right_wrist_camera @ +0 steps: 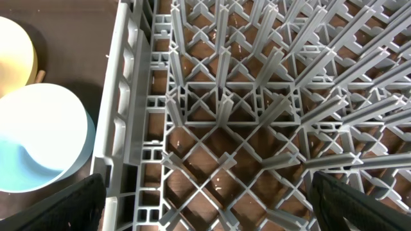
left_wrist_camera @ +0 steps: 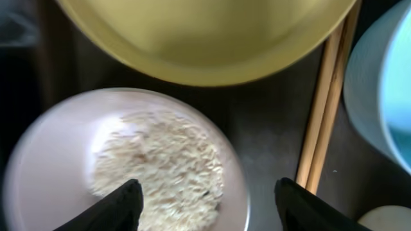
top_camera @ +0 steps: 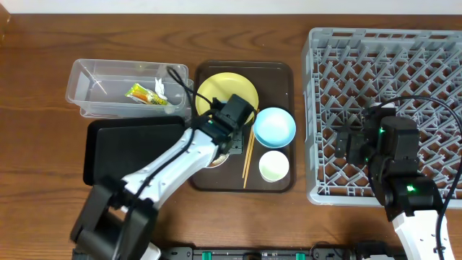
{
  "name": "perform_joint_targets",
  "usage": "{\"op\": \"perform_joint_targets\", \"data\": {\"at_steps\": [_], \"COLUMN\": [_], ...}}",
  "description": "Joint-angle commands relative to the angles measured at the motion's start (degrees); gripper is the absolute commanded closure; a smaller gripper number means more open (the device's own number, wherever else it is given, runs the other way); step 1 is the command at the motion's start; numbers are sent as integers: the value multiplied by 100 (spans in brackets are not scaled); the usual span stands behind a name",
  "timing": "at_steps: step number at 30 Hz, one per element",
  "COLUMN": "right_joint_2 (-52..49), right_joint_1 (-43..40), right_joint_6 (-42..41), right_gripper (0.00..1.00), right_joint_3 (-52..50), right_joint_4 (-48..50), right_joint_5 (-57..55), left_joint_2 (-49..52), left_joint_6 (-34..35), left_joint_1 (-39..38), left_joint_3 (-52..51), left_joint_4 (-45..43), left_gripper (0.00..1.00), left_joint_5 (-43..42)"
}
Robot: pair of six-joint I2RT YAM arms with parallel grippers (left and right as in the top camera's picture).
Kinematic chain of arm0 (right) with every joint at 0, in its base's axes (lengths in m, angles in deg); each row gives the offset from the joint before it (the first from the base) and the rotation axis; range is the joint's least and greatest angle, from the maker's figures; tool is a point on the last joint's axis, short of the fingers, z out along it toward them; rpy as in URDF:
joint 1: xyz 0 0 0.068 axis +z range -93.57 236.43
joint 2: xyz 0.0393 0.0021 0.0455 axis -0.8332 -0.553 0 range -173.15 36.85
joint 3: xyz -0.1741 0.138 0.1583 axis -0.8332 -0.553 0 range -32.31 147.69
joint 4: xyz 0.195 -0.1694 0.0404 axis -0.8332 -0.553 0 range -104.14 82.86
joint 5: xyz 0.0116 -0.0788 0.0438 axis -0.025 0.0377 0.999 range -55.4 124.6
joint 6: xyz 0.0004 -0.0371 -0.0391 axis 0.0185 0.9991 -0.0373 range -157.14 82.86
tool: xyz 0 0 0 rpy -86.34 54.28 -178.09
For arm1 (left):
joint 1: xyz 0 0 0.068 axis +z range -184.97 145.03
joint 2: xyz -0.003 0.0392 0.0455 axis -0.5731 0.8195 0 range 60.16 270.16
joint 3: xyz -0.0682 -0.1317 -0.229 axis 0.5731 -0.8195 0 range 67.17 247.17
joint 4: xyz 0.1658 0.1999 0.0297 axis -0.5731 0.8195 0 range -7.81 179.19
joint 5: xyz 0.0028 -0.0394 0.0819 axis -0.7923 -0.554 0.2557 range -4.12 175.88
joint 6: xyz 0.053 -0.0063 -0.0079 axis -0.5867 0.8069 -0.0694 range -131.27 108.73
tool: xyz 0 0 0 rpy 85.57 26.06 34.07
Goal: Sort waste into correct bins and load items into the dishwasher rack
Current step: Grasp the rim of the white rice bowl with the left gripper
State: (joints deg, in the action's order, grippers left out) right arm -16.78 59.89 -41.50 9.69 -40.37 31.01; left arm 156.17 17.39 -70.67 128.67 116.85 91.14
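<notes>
My left gripper (top_camera: 229,144) is open low over the brown serving tray. In the left wrist view its fingers (left_wrist_camera: 209,205) straddle the right rim of the white bowl (left_wrist_camera: 51,147), which holds rice scraps (left_wrist_camera: 160,160). The yellow plate (top_camera: 216,90) lies just behind, the chopsticks (top_camera: 247,159) to the right, then the light-blue bowl (top_camera: 274,126) and the small pale cup (top_camera: 274,166). The clear tub (top_camera: 94,83) holds the snack wrapper (top_camera: 141,94) and the tissue (top_camera: 160,88). The black tray (top_camera: 123,148) lies in front of it. My right gripper (top_camera: 354,144) hangs open and empty over the grey rack (top_camera: 404,65).
The brown serving tray (top_camera: 281,72) carries the dishes between the bins and the rack. The rack's left wall (right_wrist_camera: 128,128) stands between my right gripper (right_wrist_camera: 205,205) and the light-blue bowl (right_wrist_camera: 38,141). Upright pegs fill the rack floor. My left arm crosses the black tray.
</notes>
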Motion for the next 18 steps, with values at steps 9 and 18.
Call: {"op": "perform_joint_targets", "data": {"at_steps": [9, 18], "right_joint_2": [-2, -2], "right_joint_1": [31, 31], "right_joint_6": [-76, -76], "right_gripper": [1, 1], "right_joint_3": [118, 116], "right_joint_4": [-39, -44], "right_joint_5": [0, 0], "left_joint_2": [625, 625], "left_joint_6": [52, 50], "left_joint_1": [-28, -26], "left_joint_3": [-42, -42], "left_joint_4": [-496, -420], "left_gripper": [48, 67], "left_joint_5": [-826, -802]}}
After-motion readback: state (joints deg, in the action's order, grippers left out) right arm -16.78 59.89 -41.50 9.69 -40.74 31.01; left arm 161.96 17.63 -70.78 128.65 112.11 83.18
